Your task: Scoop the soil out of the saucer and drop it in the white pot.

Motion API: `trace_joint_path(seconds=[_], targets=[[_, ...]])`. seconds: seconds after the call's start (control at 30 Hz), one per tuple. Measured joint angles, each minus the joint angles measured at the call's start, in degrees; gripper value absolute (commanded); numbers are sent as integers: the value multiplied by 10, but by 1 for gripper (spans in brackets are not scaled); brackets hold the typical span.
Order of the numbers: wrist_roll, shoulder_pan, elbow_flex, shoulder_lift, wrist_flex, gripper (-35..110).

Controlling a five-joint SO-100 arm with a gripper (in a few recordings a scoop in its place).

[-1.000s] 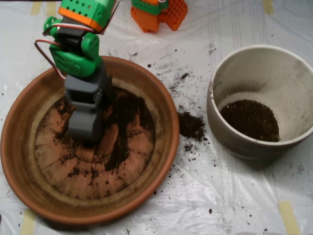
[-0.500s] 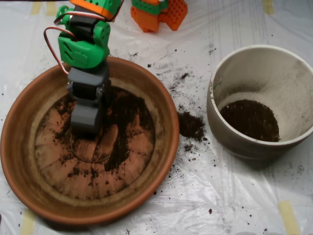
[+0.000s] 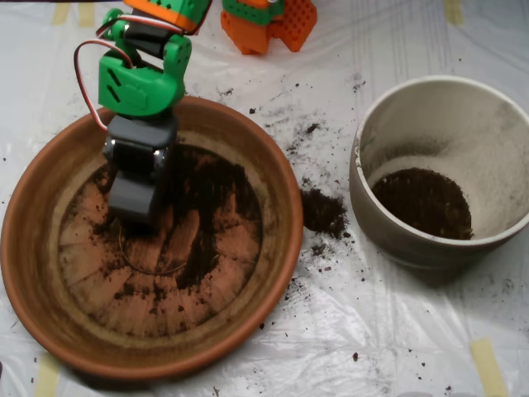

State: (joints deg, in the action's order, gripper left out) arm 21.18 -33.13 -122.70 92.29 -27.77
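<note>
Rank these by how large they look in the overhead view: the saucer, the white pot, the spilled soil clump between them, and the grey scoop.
1. The saucer, widest by far.
2. The white pot.
3. The scoop, though it sits nearer the camera, so its look may flatter it.
4. The spilled soil clump.

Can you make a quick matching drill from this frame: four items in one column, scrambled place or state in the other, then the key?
Items
1. scoop
2. white pot
3. saucer
4. spilled soil clump

Places or states
A. on the plastic sheet, between the two dishes
B. at picture right, dark soil in its bottom
C. over the saucer's upper-left floor
D. at picture left, thin soil scattered over its ridged base

Pairs: 1-C, 2-B, 3-D, 4-A
</note>
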Motion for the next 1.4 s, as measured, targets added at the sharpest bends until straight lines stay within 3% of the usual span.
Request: trace_joint_path(seconds=[0.3, 0.77, 1.1, 1.4], targets=[[-54, 54, -61, 172, -16, -1], [-89, 212, -47, 426, -194, -1], [-110, 345, 81, 419, -273, -1], [-99, 496, 301, 221, -355, 0]])
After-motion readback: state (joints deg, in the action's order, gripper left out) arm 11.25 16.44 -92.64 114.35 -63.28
